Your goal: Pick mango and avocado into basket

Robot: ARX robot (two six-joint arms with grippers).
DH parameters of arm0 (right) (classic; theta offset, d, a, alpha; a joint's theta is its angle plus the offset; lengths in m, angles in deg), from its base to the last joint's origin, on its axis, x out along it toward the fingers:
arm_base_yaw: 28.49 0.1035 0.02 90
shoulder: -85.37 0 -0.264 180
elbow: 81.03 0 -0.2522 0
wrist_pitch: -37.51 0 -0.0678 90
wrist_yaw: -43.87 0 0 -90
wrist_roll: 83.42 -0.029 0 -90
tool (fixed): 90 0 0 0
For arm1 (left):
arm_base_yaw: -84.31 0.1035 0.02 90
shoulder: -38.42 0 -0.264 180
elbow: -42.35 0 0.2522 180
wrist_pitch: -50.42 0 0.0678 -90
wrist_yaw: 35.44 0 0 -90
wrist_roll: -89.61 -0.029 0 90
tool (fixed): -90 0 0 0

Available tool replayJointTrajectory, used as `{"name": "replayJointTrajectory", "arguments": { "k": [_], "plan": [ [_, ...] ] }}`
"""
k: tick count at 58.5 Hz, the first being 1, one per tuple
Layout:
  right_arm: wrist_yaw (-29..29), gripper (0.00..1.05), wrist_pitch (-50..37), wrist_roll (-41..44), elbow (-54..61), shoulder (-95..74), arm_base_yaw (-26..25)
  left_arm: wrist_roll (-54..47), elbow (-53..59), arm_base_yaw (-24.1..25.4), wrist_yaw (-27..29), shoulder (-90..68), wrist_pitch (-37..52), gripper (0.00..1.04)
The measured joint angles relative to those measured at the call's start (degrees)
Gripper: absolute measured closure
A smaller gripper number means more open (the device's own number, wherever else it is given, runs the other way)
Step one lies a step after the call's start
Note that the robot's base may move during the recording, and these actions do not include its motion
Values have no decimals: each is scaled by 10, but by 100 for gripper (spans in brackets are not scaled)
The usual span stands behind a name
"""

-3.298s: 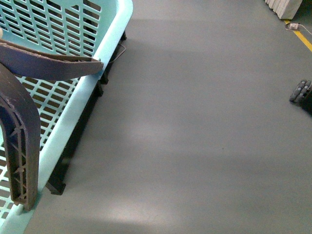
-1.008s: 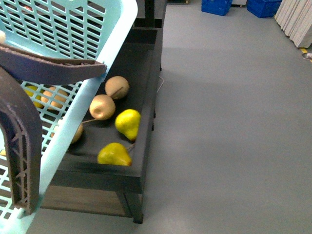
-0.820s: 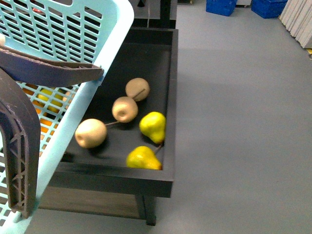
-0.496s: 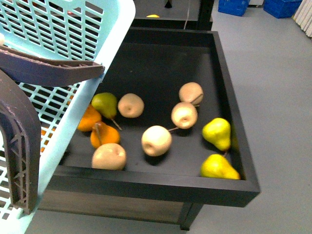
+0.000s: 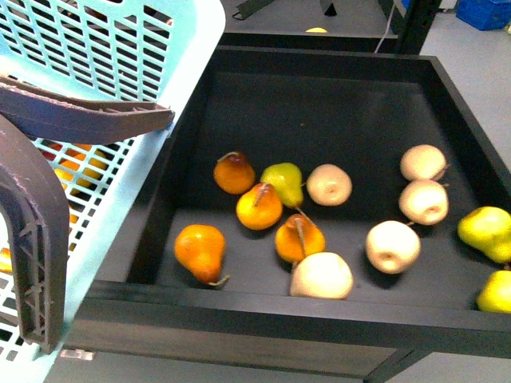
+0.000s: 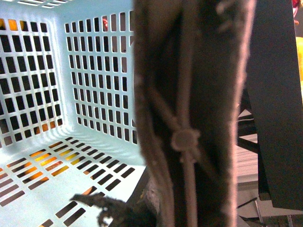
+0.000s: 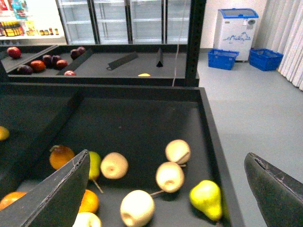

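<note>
Black bin [image 5: 263,307] in front, open top. It holds four orange stemmed pears [image 5: 200,250], a yellow-green pear [image 5: 283,182] among them, and pale round fruits [image 5: 393,246] toward my right. More yellow-green pears lie at the right edge.

The basket [image 5: 188,48] is at my left, close to the camera, and covers the bin's left side. It is light turquoise with slotted walls and floor, and nothing is inside. Orange and yellow fruit shows through the slots from below. Its grey-brown handle [image 5: 32,215] has moulded ribs.

My right claw [image 7: 168,156] is spread wide above the bin and holds nothing. Left claw: closed on the basket's handle, which fills its view.
</note>
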Motion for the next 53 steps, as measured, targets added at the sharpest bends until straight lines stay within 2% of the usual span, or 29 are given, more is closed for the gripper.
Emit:
{"name": "replayJointTrajectory", "arguments": {
  "k": [53],
  "plan": [
    [-1, 9, 0, 0, 0, 0, 0, 0, 1, 0, 1, 0, 0, 100]
  ]
}}
